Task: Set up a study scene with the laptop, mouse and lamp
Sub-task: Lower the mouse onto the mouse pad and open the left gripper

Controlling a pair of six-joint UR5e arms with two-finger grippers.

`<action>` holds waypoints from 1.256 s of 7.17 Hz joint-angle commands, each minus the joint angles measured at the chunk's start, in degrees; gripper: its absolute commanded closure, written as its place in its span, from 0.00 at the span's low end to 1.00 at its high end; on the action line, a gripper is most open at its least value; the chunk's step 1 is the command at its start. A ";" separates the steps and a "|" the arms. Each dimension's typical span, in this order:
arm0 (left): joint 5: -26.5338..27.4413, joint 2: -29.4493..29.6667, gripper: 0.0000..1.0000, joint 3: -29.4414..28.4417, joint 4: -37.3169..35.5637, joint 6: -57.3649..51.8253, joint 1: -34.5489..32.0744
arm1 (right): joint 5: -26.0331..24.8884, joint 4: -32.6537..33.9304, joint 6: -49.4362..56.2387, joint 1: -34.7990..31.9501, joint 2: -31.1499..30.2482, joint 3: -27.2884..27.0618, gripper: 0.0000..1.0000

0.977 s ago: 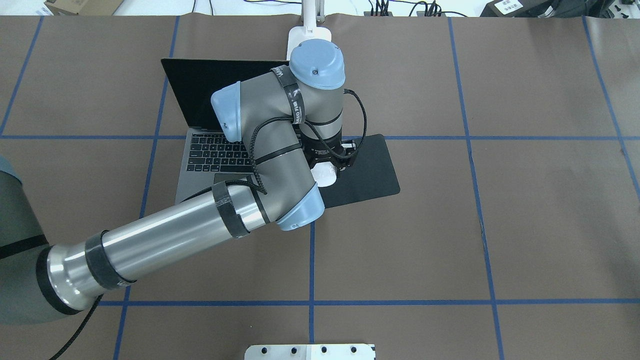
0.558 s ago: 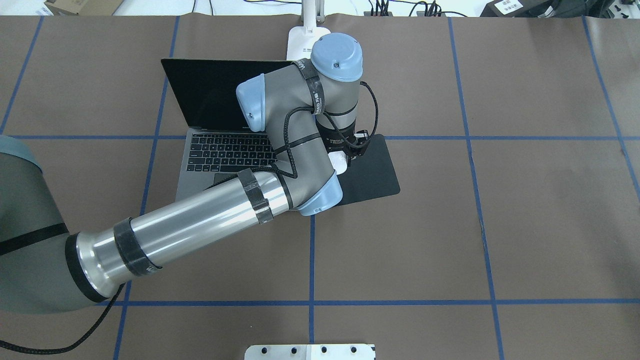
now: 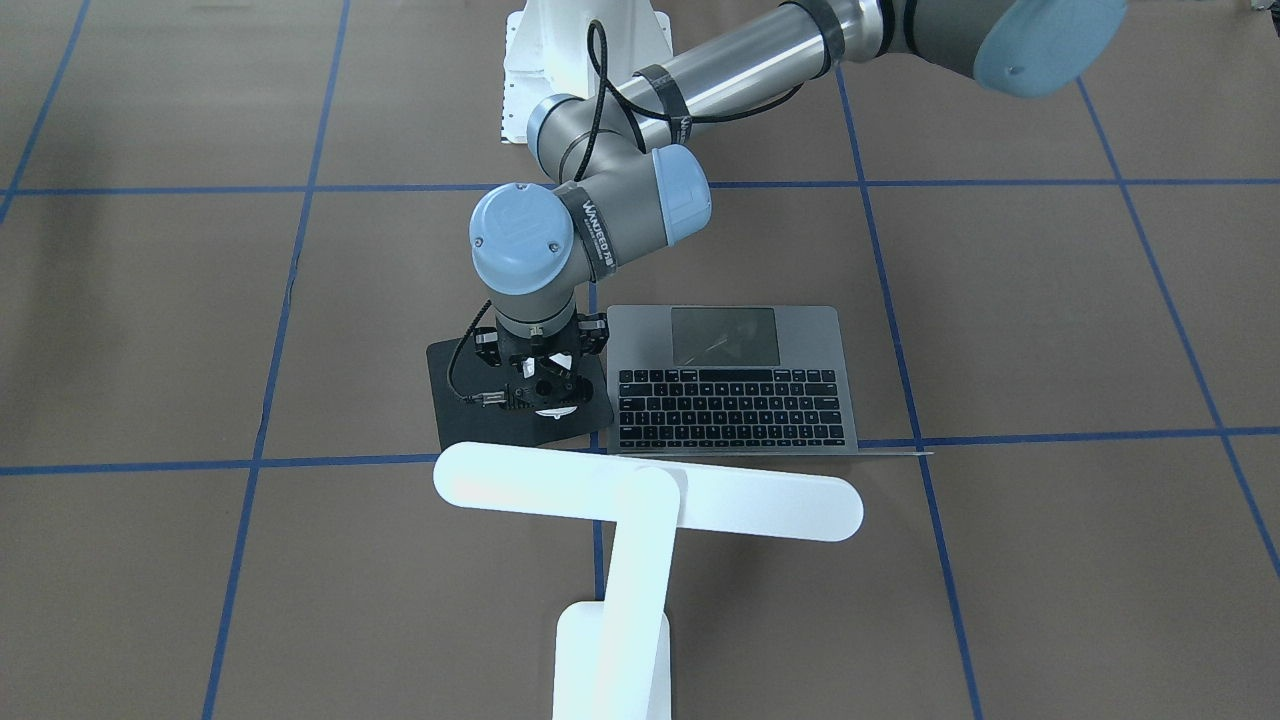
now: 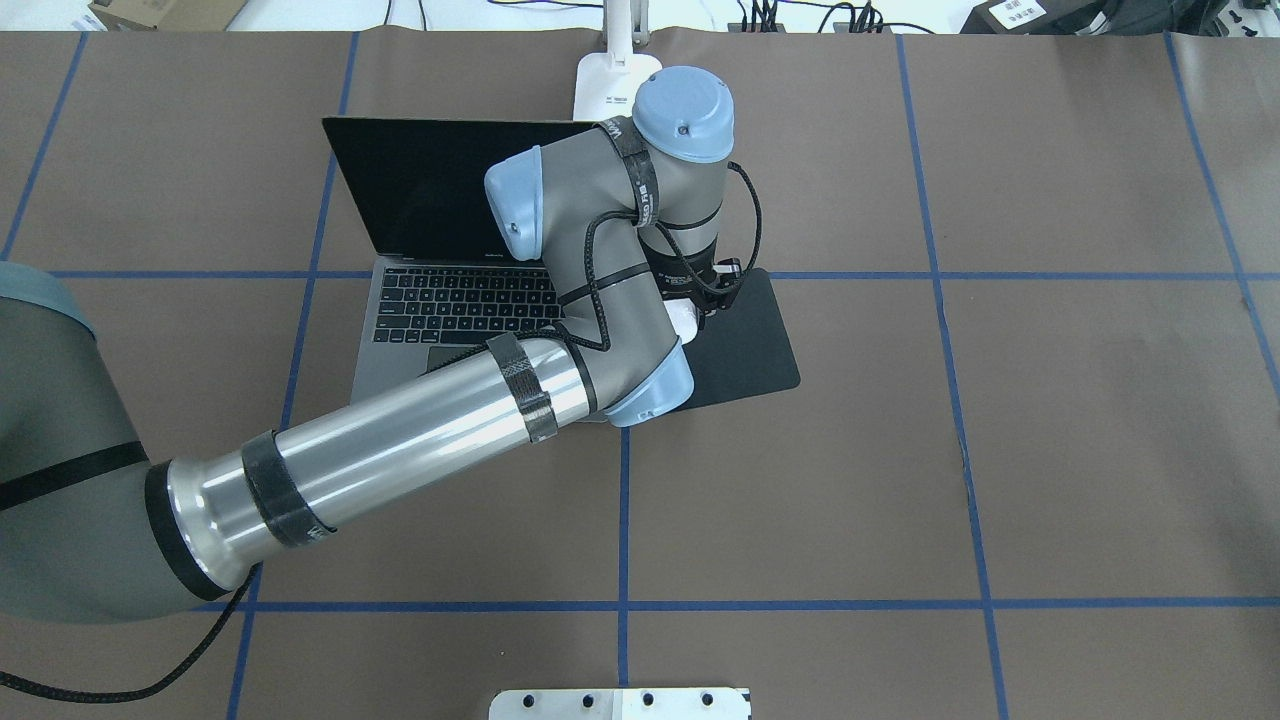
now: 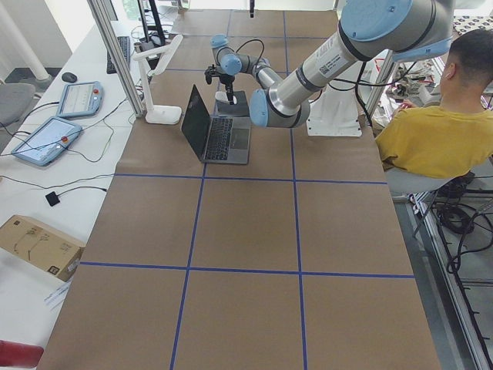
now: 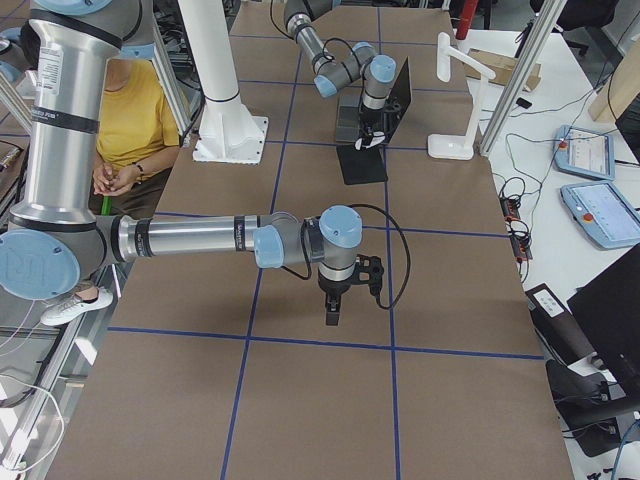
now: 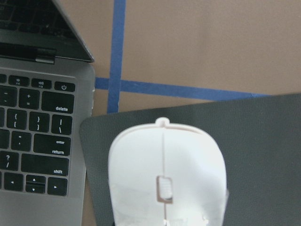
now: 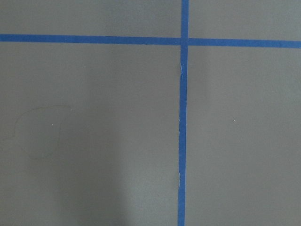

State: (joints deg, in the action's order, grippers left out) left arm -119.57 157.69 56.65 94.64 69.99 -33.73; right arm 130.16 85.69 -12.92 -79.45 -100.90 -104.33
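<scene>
From the front-facing view, the left gripper (image 3: 535,395) hangs straight down over the square black mat (image 3: 455,400). Its fingers are clasped on the sides of the small white oval mouse (image 3: 558,409). We judge that a top-down grasp suits so low a shell. The slim grey metal laptop (image 3: 735,345) stands open just beside the mat. The white T-shaped desk lamp (image 3: 750,508) stands on its far side, bar head over the screen edge, likely so that light falls on the keys.

In the overhead view, the mouse (image 4: 685,322) shows only as a sliver under the wrist. It is over the mat's (image 4: 755,345) left part, near the laptop's (image 4: 440,305) right edge, where a hand would reach it.

In the exterior right view, the right gripper (image 6: 333,315) points down at the table, well apart from the scene and out of the way. We cannot tell how its fingers stand.

The left wrist view shows the mouse (image 7: 167,176) with its seam parallel to the laptop's side. We cannot tell whether it touches the mat.

The right wrist view shows only brown table cover (image 8: 94,141) and blue tape (image 8: 182,141).
</scene>
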 commanded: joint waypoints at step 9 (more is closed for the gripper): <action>-4.95 -9.80 0.00 13.34 -0.95 -10.02 -6.15 | -0.09 -0.09 0.00 0.00 1.06 0.00 0.00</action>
State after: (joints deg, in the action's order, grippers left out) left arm -121.97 153.38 63.69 93.82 63.29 -37.29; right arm 130.09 85.61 -12.92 -79.45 -99.95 -104.33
